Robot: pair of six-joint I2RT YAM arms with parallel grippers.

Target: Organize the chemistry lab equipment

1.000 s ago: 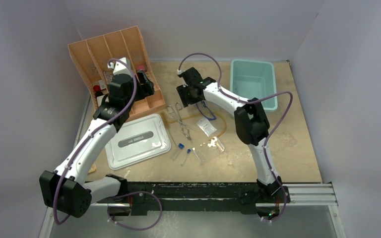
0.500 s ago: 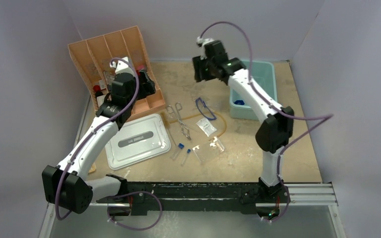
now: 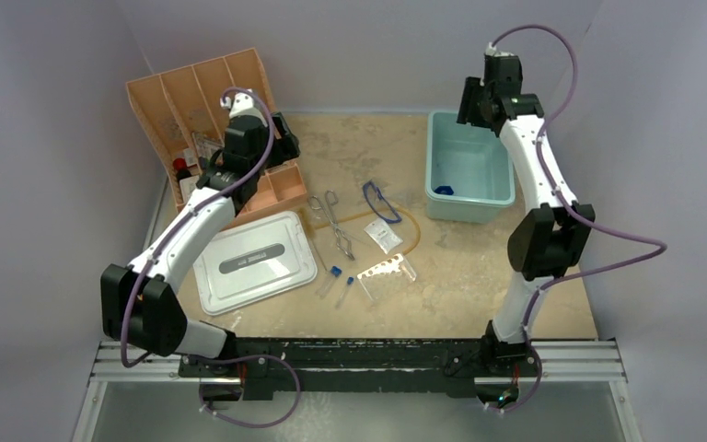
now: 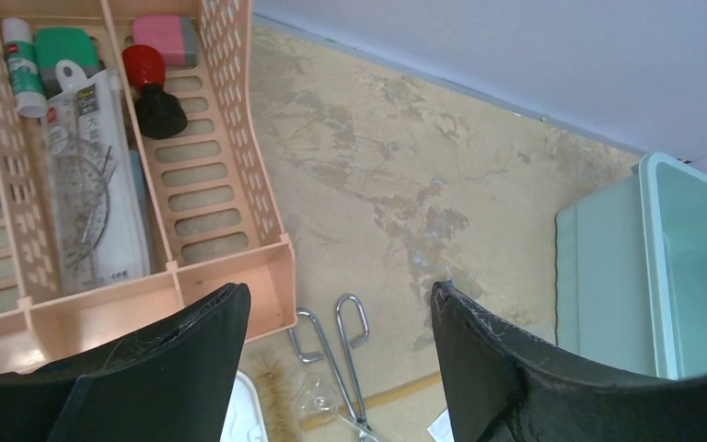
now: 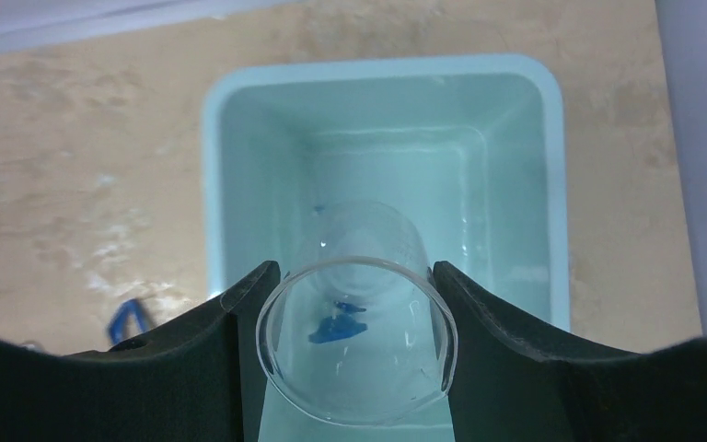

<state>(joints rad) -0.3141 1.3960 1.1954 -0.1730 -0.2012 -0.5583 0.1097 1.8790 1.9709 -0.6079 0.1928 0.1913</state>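
Forceps (image 3: 333,219), goggles (image 3: 379,200), packet (image 3: 384,237) and rack (image 3: 388,268) lie on the desk (image 3: 350,152), seen from above; a blue piece (image 3: 442,191) sits in the bin (image 3: 469,214). Left wrist: left gripper (image 4: 336,295) released, empty, above the organizer (image 4: 272,276) corner. Right wrist: right gripper (image 5: 354,273) grasps a clear beaker (image 5: 359,391) over the bin.

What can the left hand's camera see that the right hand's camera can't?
Only the left wrist camera shows the orange organizer with a red bottle inside, the looped handles of the metal forceps, and the left gripper, open and empty. Only the right wrist camera shows the glass cup squeezed in the right gripper, with a blue piece lying in the bin below it. Both cameras see that bin and the sandy table.
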